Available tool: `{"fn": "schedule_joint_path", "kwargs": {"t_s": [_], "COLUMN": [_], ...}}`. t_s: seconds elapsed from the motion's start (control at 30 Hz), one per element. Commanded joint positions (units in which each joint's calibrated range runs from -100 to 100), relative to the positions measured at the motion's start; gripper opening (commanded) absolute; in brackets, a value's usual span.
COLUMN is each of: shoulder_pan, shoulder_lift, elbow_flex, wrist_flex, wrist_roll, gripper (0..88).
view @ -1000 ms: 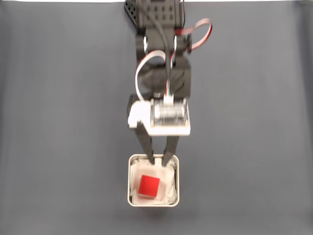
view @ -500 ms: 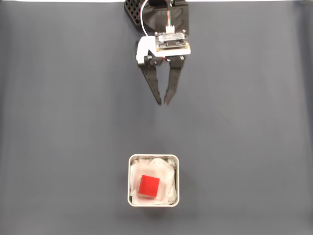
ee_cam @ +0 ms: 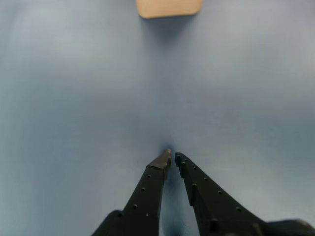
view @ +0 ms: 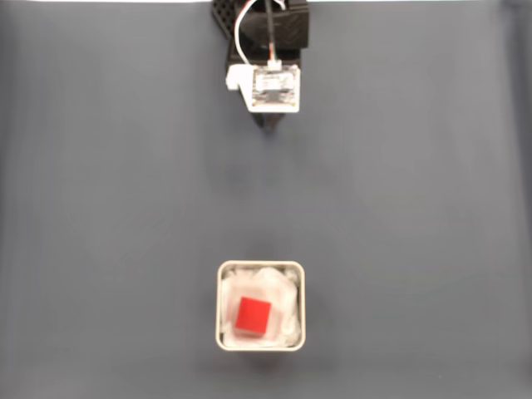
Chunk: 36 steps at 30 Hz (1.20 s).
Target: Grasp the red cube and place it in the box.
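Already the red cube (view: 253,315) sits inside the box (view: 222,332), resting on the white papery lining (view: 286,289) a little left of centre in the fixed view, with no face leaning on the pale rim as far as can be told. The box stands on the dark grey counter (view: 416,208) near the bottom edge of that view, well apart from the arm (view: 268,25), which is folded up at the top edge.

In the wrist view the gripper (ee_cam: 172,157) points down at bare counter, and its two black fingers (ee_cam: 147,189) are nearly together, tips almost touching, with nothing between them. A pale tan shape (ee_cam: 169,7) at the top edge of that view is probably the box, though it is too blurred to be sure.

By my judgement the placing is done and the step in hand is parking the arm. Doing it well means moving away from the box rather than over it, keeping the fingertips lifted clear of the counter cloth so they do not drag or snag it, and leaving the fingers drawn together so they catch on nothing. The cable loop (view: 247,17) at the arm's base should be kept free of the joints as it folds.
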Motion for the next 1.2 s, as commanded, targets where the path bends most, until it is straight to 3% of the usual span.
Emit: {"fn": "schedule_joint_path", "kwargs": {"t_s": [0.0, 1.17], "shoulder_pan": [1.2, 1.3], "shoulder_lift": [-0.7, -0.7], "elbow_flex": [0.5, 0.5], "wrist_flex": [2.7, 7.5], "wrist_roll": [-0.7, 1.7], "gripper": [0.0, 0.1]}}
